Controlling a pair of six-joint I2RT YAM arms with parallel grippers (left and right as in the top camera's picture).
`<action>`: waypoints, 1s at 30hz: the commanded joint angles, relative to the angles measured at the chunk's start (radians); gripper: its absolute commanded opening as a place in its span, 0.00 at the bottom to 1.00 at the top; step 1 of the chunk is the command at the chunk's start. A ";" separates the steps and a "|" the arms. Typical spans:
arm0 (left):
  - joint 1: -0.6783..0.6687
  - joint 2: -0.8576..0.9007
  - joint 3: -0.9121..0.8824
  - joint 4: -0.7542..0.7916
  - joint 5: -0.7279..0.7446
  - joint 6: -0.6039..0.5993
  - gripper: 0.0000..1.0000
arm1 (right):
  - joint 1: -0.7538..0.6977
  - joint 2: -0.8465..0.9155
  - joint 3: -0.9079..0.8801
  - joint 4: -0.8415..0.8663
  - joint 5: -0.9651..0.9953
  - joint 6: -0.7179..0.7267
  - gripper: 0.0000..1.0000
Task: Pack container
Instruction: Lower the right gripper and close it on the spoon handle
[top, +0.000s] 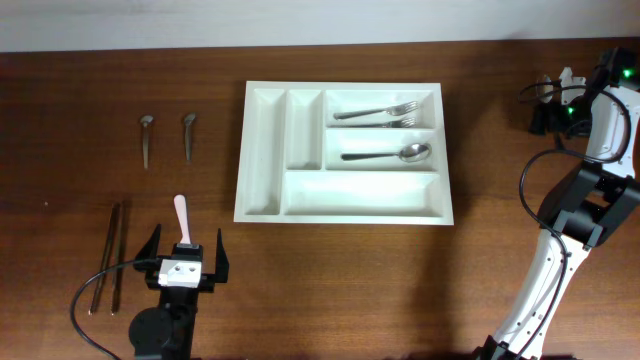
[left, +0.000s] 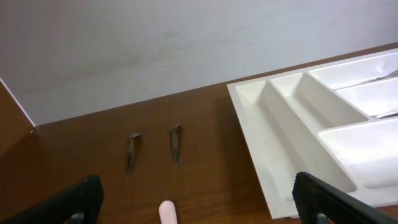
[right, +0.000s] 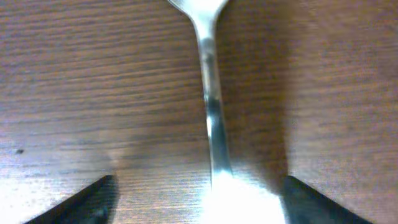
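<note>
The white tray (top: 360, 194) sits in the middle of the worktop (top: 480, 280), toward its far edge. It has two narrow upright compartments on its left side and three long ones across. Two forks (top: 388, 110) lie in the farthest long compartment and a spoon (top: 390, 154) in the middle one. The nearest long compartment and both narrow ones are bare.

The left hand (top: 187, 245) hovers at the near left of the worktop with its fingers spread wide and nothing between them. A pale pink handle (top: 181, 215) lies on the wood just in front of it, pointing away. Further out lie two small spoons (top: 147, 138) side by side, well left of the tray. Two thin dark sticks (top: 112, 255) lie parallel beside the left hand.

The right hand (right: 199, 180) is at the far right edge, low over the wood, fingers apart. A metal utensil handle (right: 210, 112) lies on the worktop between them, not gripped. Whether it is a fork or a spoon cannot be told.
</note>
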 joint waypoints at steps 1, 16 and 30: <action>0.003 -0.008 -0.008 0.000 -0.007 -0.002 0.99 | -0.011 0.041 -0.039 0.012 0.043 -0.008 0.71; 0.003 -0.008 -0.008 0.000 -0.007 -0.002 0.99 | -0.011 0.042 -0.059 0.089 0.043 -0.008 0.34; 0.003 -0.008 -0.008 0.000 -0.007 -0.002 0.99 | -0.010 0.042 -0.084 0.106 0.043 -0.006 0.04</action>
